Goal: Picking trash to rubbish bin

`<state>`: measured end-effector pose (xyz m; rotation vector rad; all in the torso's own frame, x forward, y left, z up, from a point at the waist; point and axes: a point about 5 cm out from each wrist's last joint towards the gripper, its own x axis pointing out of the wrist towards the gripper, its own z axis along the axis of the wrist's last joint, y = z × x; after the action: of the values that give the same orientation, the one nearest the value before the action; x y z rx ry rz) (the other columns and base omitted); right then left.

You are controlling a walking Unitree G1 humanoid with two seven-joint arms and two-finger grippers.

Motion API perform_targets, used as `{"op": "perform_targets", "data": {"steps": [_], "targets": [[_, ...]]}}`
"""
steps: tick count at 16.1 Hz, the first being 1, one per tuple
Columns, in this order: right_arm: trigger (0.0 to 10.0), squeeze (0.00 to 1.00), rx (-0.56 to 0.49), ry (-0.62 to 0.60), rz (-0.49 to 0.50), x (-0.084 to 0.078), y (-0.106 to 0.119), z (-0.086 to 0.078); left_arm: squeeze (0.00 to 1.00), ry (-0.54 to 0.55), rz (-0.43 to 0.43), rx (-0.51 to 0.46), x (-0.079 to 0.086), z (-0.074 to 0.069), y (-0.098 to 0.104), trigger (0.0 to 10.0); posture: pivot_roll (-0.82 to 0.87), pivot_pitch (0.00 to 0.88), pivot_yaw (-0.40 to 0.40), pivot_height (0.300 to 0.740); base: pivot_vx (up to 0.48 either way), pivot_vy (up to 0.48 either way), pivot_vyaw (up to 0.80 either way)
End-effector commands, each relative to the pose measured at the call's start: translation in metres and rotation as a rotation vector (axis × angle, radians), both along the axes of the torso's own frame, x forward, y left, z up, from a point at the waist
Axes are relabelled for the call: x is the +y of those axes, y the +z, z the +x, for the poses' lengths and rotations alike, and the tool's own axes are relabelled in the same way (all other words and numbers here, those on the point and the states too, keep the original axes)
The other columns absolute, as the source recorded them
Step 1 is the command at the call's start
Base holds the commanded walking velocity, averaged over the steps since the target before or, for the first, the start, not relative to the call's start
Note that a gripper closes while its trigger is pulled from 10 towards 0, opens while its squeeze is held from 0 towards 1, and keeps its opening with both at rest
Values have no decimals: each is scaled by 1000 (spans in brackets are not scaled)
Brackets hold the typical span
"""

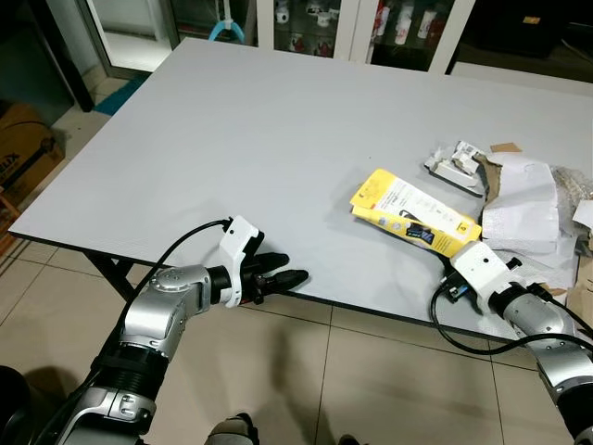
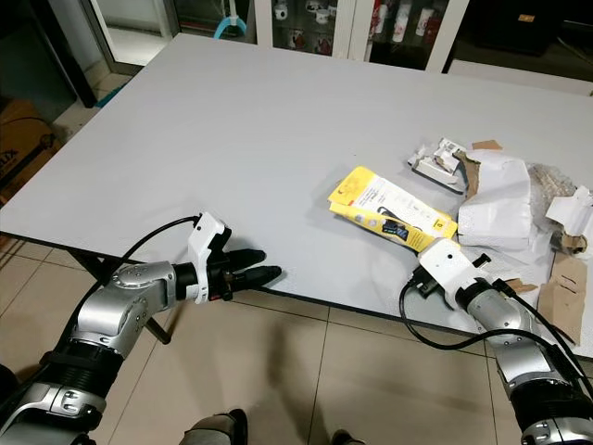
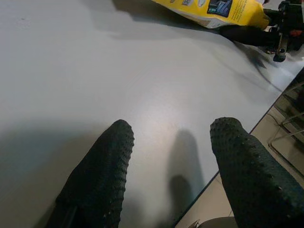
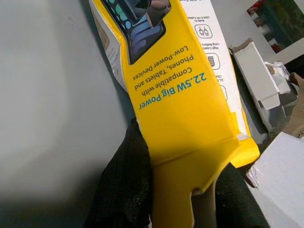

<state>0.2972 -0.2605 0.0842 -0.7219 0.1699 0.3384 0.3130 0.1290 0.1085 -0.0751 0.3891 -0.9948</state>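
Most of the grey tabletop (image 1: pixel 241 139) lay bare — wide open room across its left and far parts. The yellow box (image 1: pixel 414 213) lay flat near the front edge on the right, its long axis running diagonally from the far left down toward the right pincer (image 4: pixel 183 190), which was clamped on the box's near end. Crumpled white paper and torn cardboard (image 1: pixel 523 204) crowded the right edge just beside it. The left pincer (image 1: pixel 278 273) hovered at the front edge, fingers (image 3: pixel 102 175) apart and holding nothing.
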Motion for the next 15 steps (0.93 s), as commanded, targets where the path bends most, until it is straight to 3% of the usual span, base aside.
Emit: {"op": "perform_targets", "data": {"steps": [1, 3, 7, 11, 15], "targets": [[0, 0, 156, -30, -42, -8, -32, -18, 0, -13, 7, 19, -1, -4, -4, 10000, 297, 168, 7, 740, 0, 0, 0], [0, 0, 114, -36, -43, -8, -26, -15, 0, -12, 7, 19, -1, -4, -4, 10000, 297, 168, 7, 740, 0, 0, 0], [0, 0, -74, -28, -9, -3, 1, -9, 0, -6, 2, 16, -3, -5, -4, 10000, 296, 163, -2, 740, 0, 0, 0], [0, 0, -284, -51, 57, 8, 32, -14, 0, 2, -30, 5, -7, -6, 0, 10000, 288, 153, -17, 740, 0, 0, 0], [0, 0, -408, -55, 120, 23, 64, -21, 0, -27, -79, 22, -12, -7, 7, 10000, 272, 139, -30, 740, 0, 0, 0]]}}
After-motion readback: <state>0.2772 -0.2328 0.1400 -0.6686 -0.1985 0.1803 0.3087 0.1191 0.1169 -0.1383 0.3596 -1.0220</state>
